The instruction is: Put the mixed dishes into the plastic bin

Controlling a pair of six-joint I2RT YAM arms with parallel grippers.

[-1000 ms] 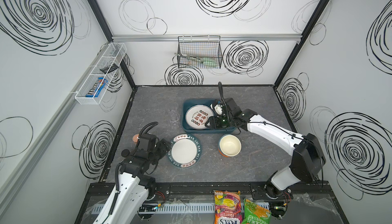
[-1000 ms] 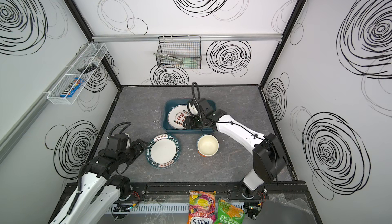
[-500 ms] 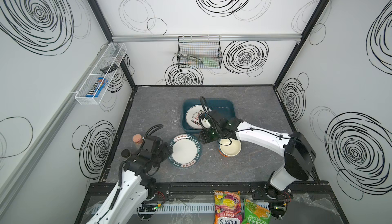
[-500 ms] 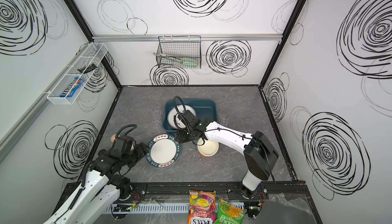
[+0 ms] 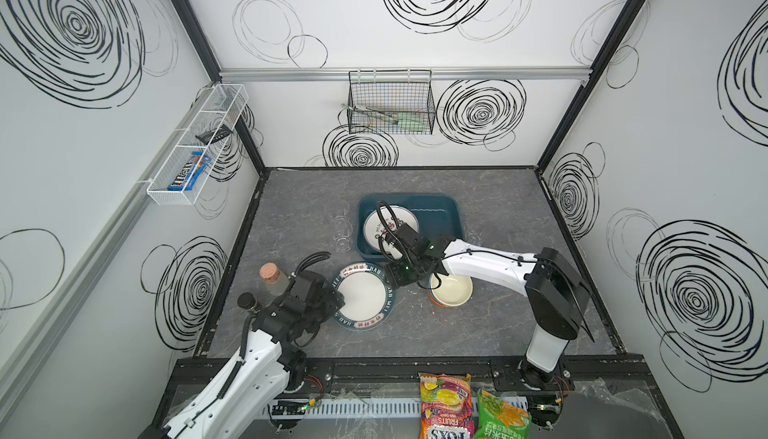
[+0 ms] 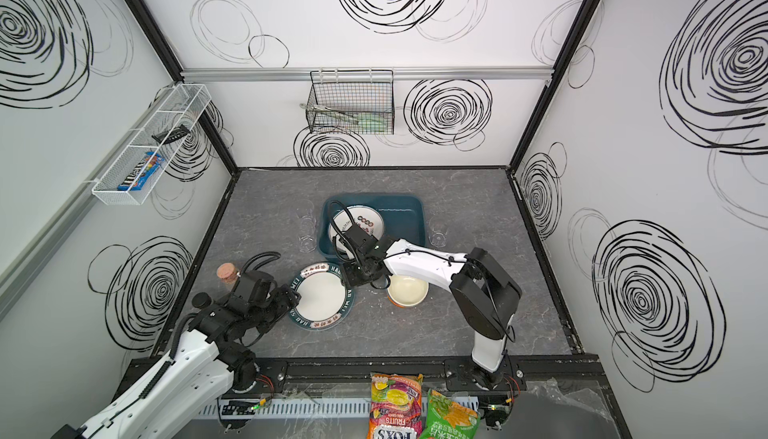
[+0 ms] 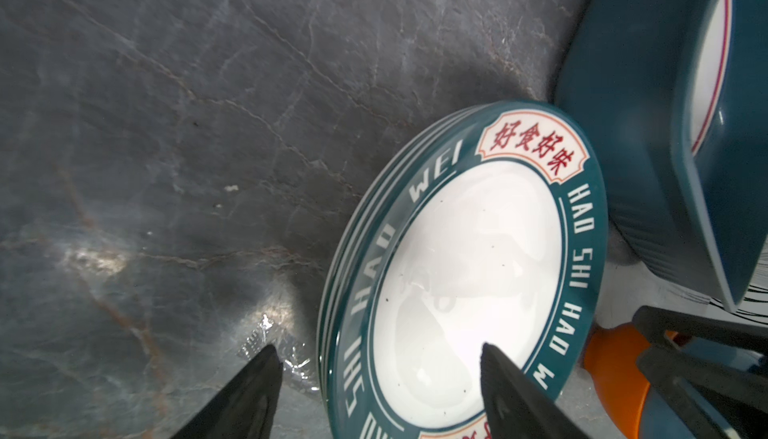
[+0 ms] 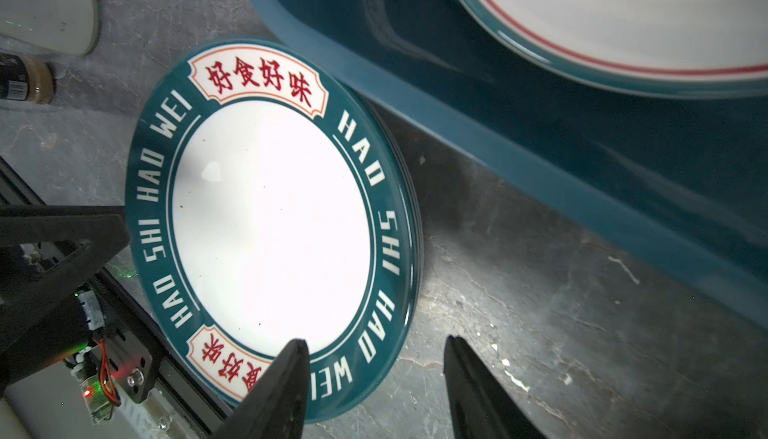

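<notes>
Left end effector (image 7: 380, 391) and right end effector (image 8: 374, 387), both released, straddle the round teal-rimmed white plate's (image 5: 362, 300) rim; clenching should come next.

A cork-stoppered jar (image 5: 272, 277) stands at the table's (image 5: 498, 208) 8 o'clock, a small dark-lidded jar (image 5: 248, 302) just beside it. A black wire basket (image 5: 390, 104) hangs at 12 o'clock, a white mesh rack (image 5: 195, 146) at 10, and two snack bags (image 5: 446, 405) lie at 6.

Teal-rimmed plate (image 8: 270, 225): "HAO SHI HAO WEI", red 好食好味 in cream panels. Purple snack bag (image 5: 446, 410): "FOX'S FRUITS". Blue box (image 5: 189, 172) in white rack (image 5: 172, 199): "m&m's".
</notes>
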